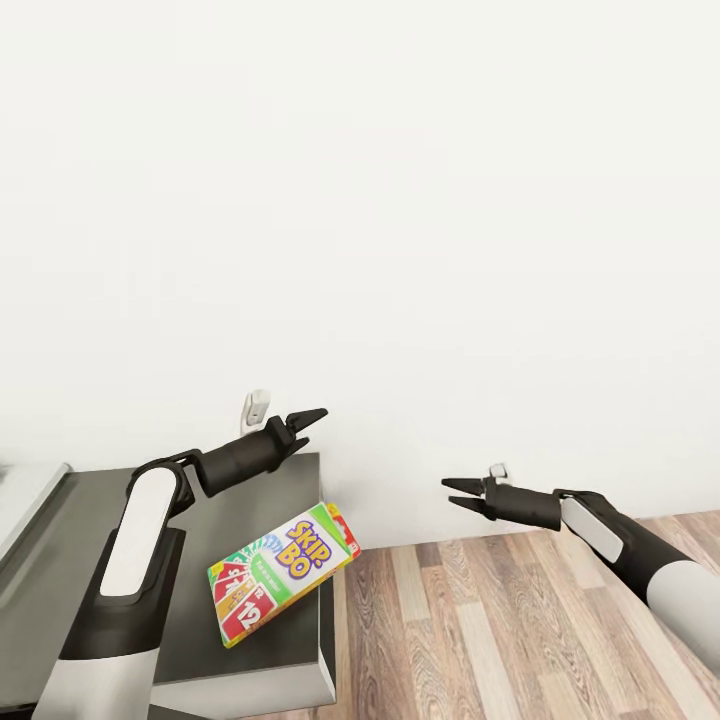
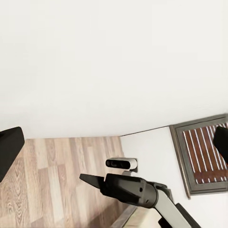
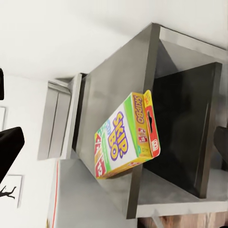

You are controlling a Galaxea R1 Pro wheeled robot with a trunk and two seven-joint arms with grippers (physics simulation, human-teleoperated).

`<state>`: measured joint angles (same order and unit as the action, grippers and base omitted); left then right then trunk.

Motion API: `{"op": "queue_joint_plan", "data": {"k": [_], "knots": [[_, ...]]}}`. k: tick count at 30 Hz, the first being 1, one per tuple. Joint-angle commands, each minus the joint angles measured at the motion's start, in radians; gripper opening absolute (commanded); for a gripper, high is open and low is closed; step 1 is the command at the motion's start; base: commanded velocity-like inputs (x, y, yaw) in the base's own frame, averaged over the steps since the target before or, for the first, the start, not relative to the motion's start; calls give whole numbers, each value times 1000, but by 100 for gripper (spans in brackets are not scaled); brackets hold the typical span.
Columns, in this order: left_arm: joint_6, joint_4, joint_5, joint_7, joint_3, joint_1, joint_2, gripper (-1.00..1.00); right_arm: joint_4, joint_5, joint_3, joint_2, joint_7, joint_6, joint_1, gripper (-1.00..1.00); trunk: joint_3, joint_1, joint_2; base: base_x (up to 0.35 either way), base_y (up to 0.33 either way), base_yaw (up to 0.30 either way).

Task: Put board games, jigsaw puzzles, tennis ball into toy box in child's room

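The SKIP-BO board game lies flat on the dark-grey cabinet top, at its right front part, turned at an angle so that one corner reaches over the right edge of the cabinet; in the right wrist view the same box shows its yellow side with the red label hanging past the edge, above a dark open compartment of the cabinet; the left hand is above the far right corner of the cabinet top, apart from the box and holding nothing; its two dark fingers point toward the white wall and stand far apart, so the opening is wide; the right hand is out over the wood-plank floor, well to the right of the cabinet, with its fingers pointing left toward the cabinet; they are also far apart and hold nothing; in the left wrist view the right hand appears with the floor and the wall behind it, and a window with a dark frame is on the wall; at the left edge of the head view a pale grey surface touches the cabinet, but I cannot tell what it is.
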<state>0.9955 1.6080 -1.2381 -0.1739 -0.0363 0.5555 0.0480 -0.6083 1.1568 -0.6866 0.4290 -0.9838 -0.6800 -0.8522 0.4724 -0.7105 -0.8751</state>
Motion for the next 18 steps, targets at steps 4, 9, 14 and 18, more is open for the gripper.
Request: {"op": "queue_joint_plan", "data": {"k": [4,9,14,18], "knots": [[6,0,-11,3,-2,1,1,100,23,11,-6,1,-2,-7,-12,100,1,0,-1,0,0,0],[6,1,-11,20,-3,1,1,100,39,11,-6,-1,-4,-9,-19,100,4,-4,-8,0,0,0],[7,0,-11,31,-3,1,1,100,47,11,-7,-2,-6,-10,-24,100,20,-23,-43,0,0,0],[8,1,-11,35,-3,1,1,100,51,11,-7,-4,-10,-10,-25,100,32,-38,-71,0,0,0]]}}
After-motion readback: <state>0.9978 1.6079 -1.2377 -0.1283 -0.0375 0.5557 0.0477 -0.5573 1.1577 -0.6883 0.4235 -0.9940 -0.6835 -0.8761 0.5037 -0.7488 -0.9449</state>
